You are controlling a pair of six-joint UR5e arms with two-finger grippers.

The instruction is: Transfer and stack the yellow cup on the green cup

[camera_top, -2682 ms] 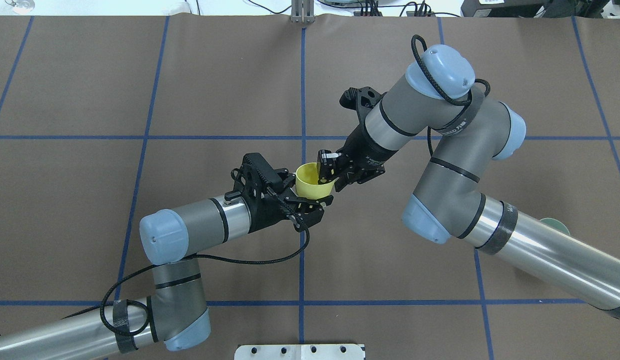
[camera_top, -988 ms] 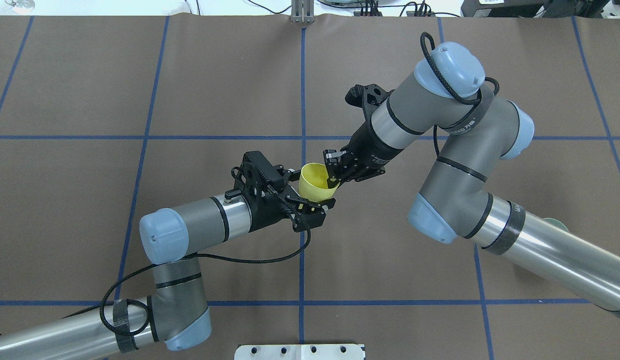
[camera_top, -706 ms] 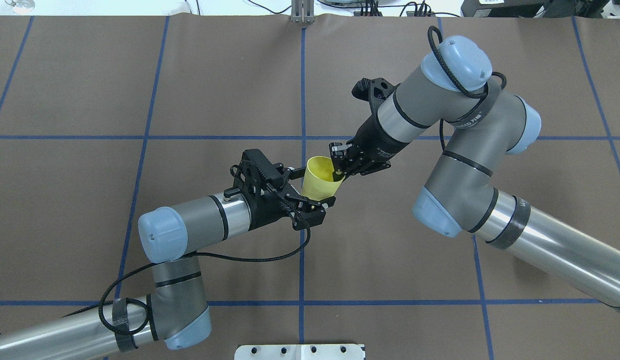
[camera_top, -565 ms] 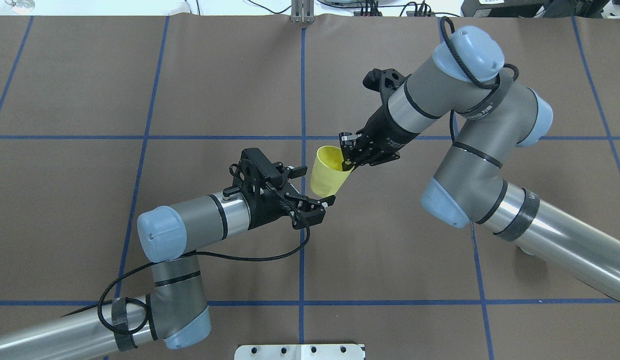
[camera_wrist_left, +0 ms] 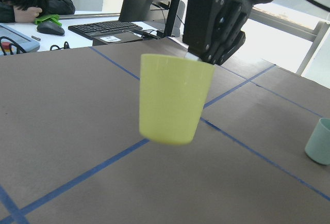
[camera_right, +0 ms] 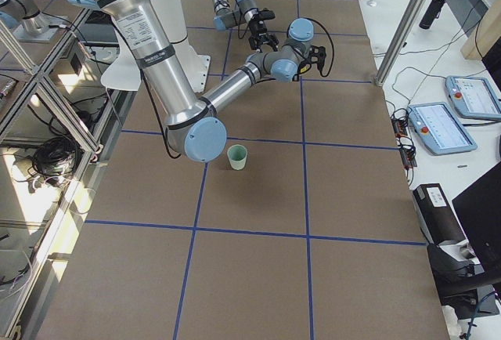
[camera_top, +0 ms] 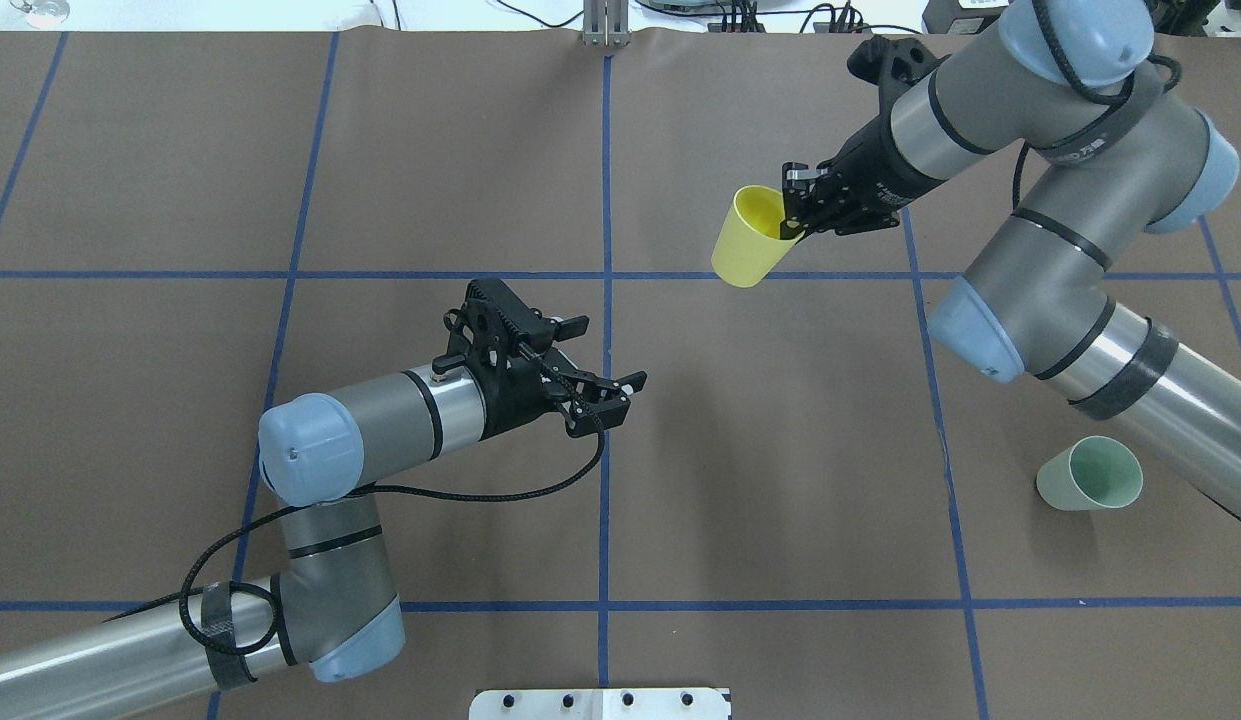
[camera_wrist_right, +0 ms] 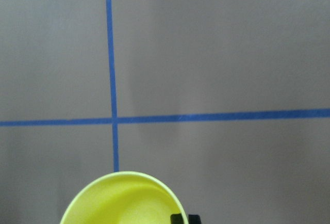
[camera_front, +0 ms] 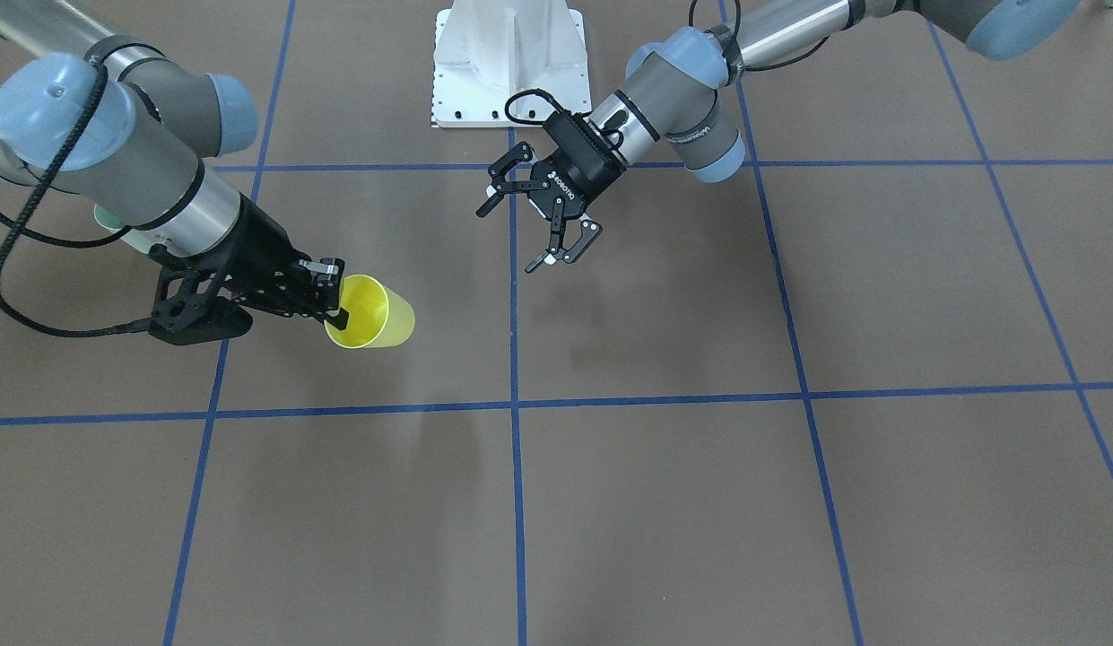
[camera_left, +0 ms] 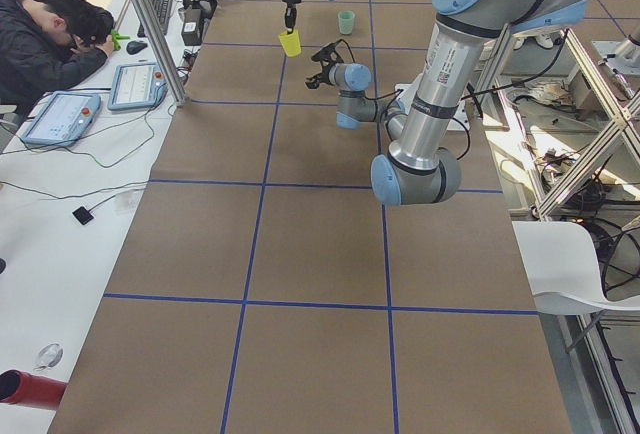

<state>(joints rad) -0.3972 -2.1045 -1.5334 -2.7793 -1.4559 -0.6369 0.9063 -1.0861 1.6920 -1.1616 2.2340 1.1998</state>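
Your yellow cup point(camera_top: 748, 238) hangs in the air in the upper right of the overhead view, tilted, with its base toward the lower left and its mouth toward the wrist; it is clear of the table point(camera_top: 780, 480). The green cup point(camera_top: 1090, 474) stands upright at the lower right of that view, well apart from the yellow one and just beside the long link of the right arm point(camera_top: 1150, 400).

Watch the hold first: it is a pinch on one side of the rim only, so the cup could swing or slip if you move briskly. I judge you must level it before lowering; brought down tilted or off-centre, its base would likely catch the green rim and tip that light cup over. The arm's own link lies close to the target, so folding back toward it may be cramped; a brush there would knock the green cup aside.

The right gripper point(camera_top: 792, 213) is clamped on the yellow rim, one finger inside the mouth and one outside. The left gripper point(camera_top: 612, 350) sits at the centre of the overhead view with its fingers spread wide; it holds nothing and touches nothing.
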